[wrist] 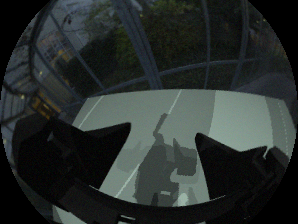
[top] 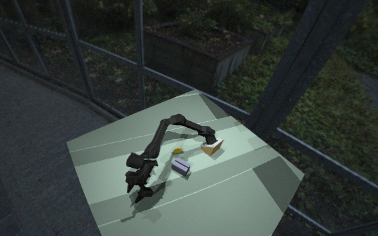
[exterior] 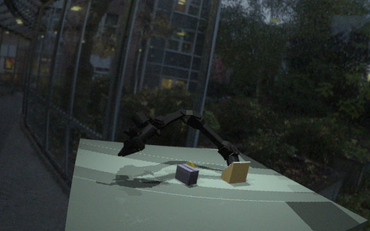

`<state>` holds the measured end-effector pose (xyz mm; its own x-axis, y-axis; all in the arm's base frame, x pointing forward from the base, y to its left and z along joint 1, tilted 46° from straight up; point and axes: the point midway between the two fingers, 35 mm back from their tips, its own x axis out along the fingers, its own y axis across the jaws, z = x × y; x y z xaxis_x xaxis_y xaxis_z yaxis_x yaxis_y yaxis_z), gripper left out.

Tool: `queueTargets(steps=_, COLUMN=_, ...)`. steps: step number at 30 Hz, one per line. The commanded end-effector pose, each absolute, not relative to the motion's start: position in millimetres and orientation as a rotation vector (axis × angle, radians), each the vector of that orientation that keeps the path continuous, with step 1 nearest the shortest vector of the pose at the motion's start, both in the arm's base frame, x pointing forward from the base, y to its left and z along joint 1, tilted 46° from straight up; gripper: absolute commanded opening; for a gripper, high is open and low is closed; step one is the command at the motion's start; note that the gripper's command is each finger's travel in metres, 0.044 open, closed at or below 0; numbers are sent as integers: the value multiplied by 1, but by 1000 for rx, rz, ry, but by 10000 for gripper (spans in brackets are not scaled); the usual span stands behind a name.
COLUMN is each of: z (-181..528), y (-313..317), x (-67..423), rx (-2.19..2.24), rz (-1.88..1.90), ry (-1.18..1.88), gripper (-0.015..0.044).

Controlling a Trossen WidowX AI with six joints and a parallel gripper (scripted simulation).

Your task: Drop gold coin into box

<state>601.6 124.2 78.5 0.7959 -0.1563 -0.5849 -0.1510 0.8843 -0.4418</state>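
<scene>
The gold coin (top: pixel 177 151) (exterior: pixel 190 164) stands near the middle of the table; its dark-green holder is too small to make out. In the exterior view the coin peeks up just behind the grey box (top: pixel 180 166) (exterior: pixel 186 174), which sits close beside it, and a slot line runs along the box's lid. My gripper (top: pixel 134 195) (exterior: pixel 121 154) (wrist: pixel 164 132) is open and empty. It hangs above the table, well away from the coin and box, toward the table's edge. The wrist view shows only bare table and the arm's shadow between the fingers; neither coin nor box is in it.
A tan wedge-shaped block (top: pixel 212 147) (exterior: pixel 235 172) sits at the arm's base. The pale green table (top: pixel 215 203) (exterior: pixel 172 212) ends in open edges on all sides. Railings and glass panels stand beyond it.
</scene>
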Motion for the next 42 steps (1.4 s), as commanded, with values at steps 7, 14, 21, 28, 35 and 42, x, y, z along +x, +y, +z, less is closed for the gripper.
queueTargets(steps=7, z=87, y=111, x=525, rx=-365, rz=-131, ry=876, gripper=216)
queueTargets(steps=14, z=106, y=79, x=412, rx=-269, rz=-370, ry=1087, gripper=161)
queueTargets(steps=21, z=132, y=37, x=297, rx=-253, rz=-655, ry=1194, gripper=161)
queueTargets(steps=28, z=146, y=11, x=226, rx=-283, rz=-838, ry=1198, gripper=161)
queueTargets(steps=35, z=144, y=2, x=225, rx=-283, rz=-838, ry=1198, gripper=161)
queueTargets(steps=42, z=124, y=-18, x=228, rx=-284, rz=-839, ry=1196, gripper=161)
